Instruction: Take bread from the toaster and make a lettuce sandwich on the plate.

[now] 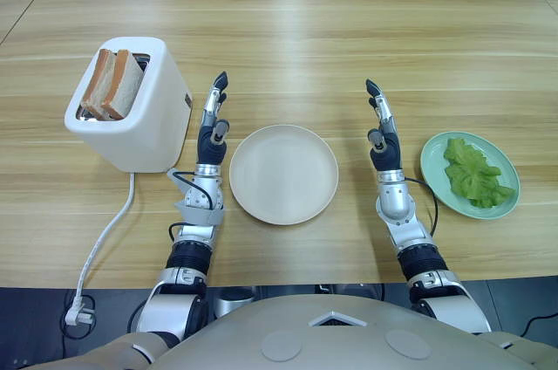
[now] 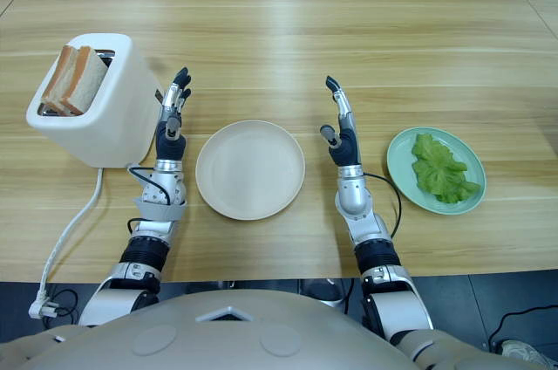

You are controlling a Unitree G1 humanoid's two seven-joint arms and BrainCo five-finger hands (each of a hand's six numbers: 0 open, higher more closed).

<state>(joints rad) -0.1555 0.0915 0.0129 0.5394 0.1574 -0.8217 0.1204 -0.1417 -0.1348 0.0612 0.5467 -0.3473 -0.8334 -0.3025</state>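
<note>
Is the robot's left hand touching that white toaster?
Apart. In the left eye view a strip of bare table shows between the left hand and the toaster.

**Wood table: three items and a cord**

Light wood-plank table (image 1: 349,21), seams running L–R. The cream plate (image 1: 283,174) lies near the front edge, approx. ctr. The toaster (image 1: 139,126), white, stands L of the cream plate and slightly further back, apart from it and turned at an angle. The green plate (image 1: 433,180) lies R of the cream plate, well apart, about level w/ it. A white cord (image 1: 109,230) leaves the toaster's base, runs over the tabletop L of the cream plate and goes off the front edge. Its plug (image 1: 77,318) shows below that edge, prob. hanging, though that's hard to tell.
</note>
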